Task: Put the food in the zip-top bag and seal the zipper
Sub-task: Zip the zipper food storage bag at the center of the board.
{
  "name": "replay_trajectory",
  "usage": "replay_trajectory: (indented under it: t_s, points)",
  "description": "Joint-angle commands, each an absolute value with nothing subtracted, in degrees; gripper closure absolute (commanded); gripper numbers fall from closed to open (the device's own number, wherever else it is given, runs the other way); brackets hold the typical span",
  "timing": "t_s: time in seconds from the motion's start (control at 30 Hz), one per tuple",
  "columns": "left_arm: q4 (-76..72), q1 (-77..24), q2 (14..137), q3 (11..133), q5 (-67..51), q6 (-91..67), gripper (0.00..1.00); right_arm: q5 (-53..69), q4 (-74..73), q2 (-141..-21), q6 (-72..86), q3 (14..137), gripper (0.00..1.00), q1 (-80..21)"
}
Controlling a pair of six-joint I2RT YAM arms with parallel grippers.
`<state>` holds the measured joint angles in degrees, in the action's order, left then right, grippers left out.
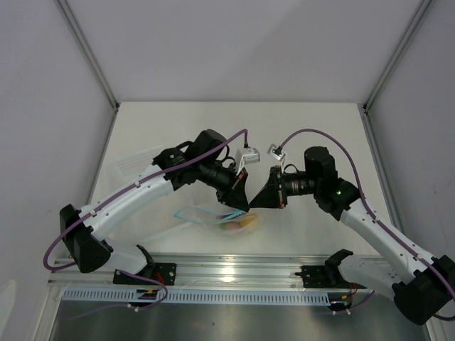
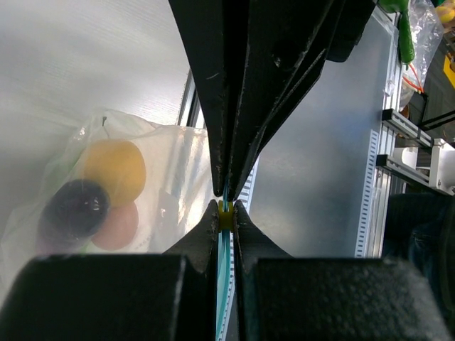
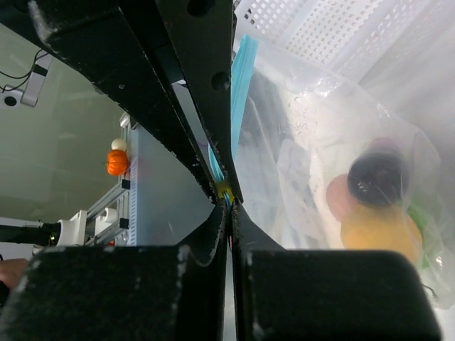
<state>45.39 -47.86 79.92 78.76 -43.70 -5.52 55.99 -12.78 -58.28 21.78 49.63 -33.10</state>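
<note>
left claw [image 2: 226, 215] and right claw [image 3: 228, 204] pinch zipper [image 2: 224, 259].

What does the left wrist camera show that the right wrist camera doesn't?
Only left wrist: a green object behind clear plastic, far off. Only right wrist: a white perforated basket and a small orange toy. Both: the clear bag holding yellow, purple and pink food, with left pincer and right pincer shut on its blue zipper.

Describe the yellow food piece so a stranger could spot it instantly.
Find the clear zip-top bag the left gripper holds by its blue zipper. Inside, the yellow piece is the bright ball beside the dark purple piece and the pink piece.
</note>
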Motion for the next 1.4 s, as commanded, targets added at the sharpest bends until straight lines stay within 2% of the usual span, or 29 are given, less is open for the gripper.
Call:
replay_trajectory:
  t_s: [0.0, 0.2, 0.63, 1.37]
  points:
    - [44.5, -47.7, 80.1, 80.3, -45.2, -5.1, 0.99, 56.6, -9.1, -59.1, 23.1, 50.4, 1.0, -33.8]
    - [44.4, -47.7, 79.8, 80.4, -44.2, -5.5, 0.99, 52.8, -13.4, -59.5, 20.6, 50.7, 1.0, -35.3]
    - [47.5, -47.2, 79.2, 80.8, -40.1, -6.9, 0.99, 25.0, -21.3, -50.3, 15.5, 49.8, 1.0, -36.2]
    - [54.2, -46.5, 72.2, 77.7, -29.8, -8.1, 0.99, 8.7, -26.8, -46.3, 13.9, 51.2, 1.0, -34.0]
